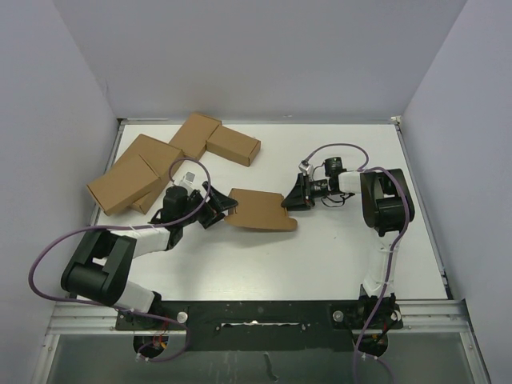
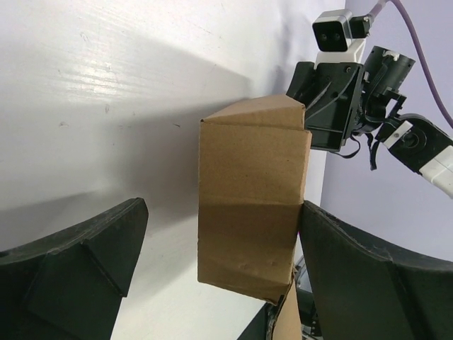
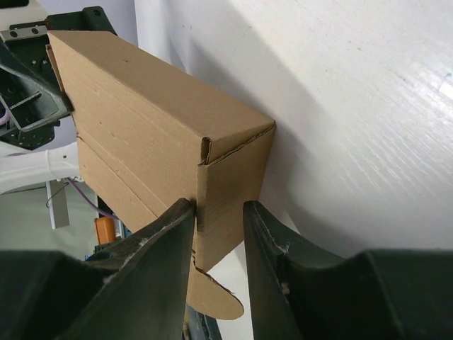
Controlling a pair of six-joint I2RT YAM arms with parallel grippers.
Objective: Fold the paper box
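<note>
The paper box (image 1: 260,210) is a brown, partly folded carton held between my two grippers at mid-table. In the left wrist view the paper box (image 2: 251,205) stands between the wide-spread fingers of my left gripper (image 2: 223,212). The right finger (image 2: 354,269) touches its side and the left finger (image 2: 85,262) stays apart from it. From above, my left gripper (image 1: 220,210) sits at the box's left end. My right gripper (image 1: 290,200) is at its right end. In the right wrist view my right gripper (image 3: 217,209) is part open at the end panel of the paper box (image 3: 148,120), with a rounded tab hanging below.
Several other brown cartons (image 1: 152,164) lie clustered at the back left, close behind my left arm. White walls (image 1: 256,56) enclose the table on three sides. The right arm's elbow (image 1: 384,200) stands right of the box.
</note>
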